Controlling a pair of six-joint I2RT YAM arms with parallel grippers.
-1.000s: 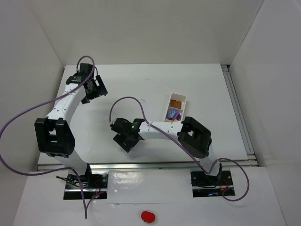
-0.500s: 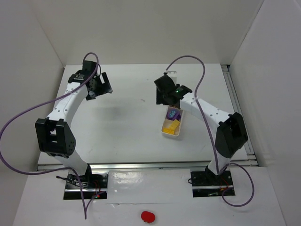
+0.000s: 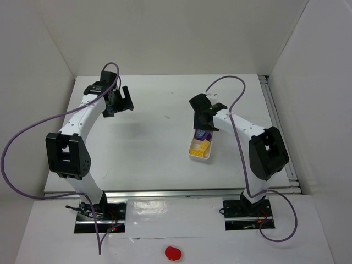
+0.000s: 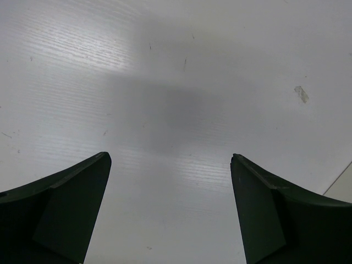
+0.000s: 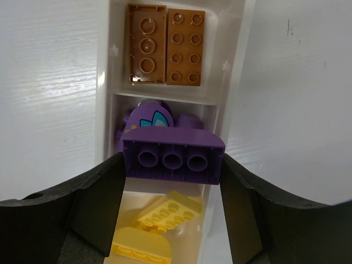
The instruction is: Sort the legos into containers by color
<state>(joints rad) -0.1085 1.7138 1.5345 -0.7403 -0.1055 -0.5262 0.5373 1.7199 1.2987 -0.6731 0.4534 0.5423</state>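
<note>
Fig.: your R gripper (image 5: 173, 175) clamps a purple brick (image 5: 173, 157) by its ends above the tray (image 5: 105, 82), middle compartment, w/ purple pieces (image 5: 144, 116) below; brown bricks (image 5: 165, 44) far, yellow bricks (image 5: 165, 217) near. Lower it level btwn partitions, then release; height over tray seems small, view unclear. L gripper (image 4: 170, 214) gapes wide, empty, over white table (image 4: 165, 66); white walls (image 3: 165, 33) around.

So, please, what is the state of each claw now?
Left claw: open, empty.
Right claw: closed on a purple lego.

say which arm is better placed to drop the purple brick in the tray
Right: the right gripper holds the purple brick over the tray; the left gripper hangs open, empty, far away.
</note>
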